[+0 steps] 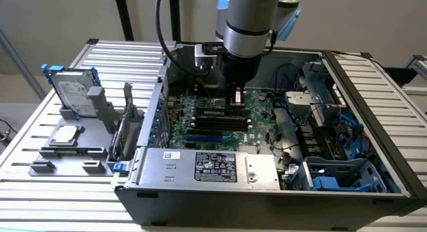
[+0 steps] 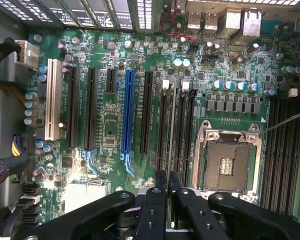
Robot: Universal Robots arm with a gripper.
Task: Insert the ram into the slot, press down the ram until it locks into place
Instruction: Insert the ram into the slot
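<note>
Jaws pinched on ram (image 2: 171,135), edge-on among black slots (image 2: 162,125), CPU socket (image 2: 225,160) beside

Upper part of the arm (image 1: 248,22) cut off by the exterior view's top edge; body of the tool (image 2: 168,176) cropped at the wrist picture's edge. The ram (image 2: 171,130) appears edge-on in the wrist picture, its label showing in the exterior view; it covers the slot, so seating cannot be told.

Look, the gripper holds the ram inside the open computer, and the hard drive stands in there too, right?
No. The exterior view shows the hard drive standing outside the computer, in a grey holder at the exterior view's left. The gripper does hold the ram inside.
</note>
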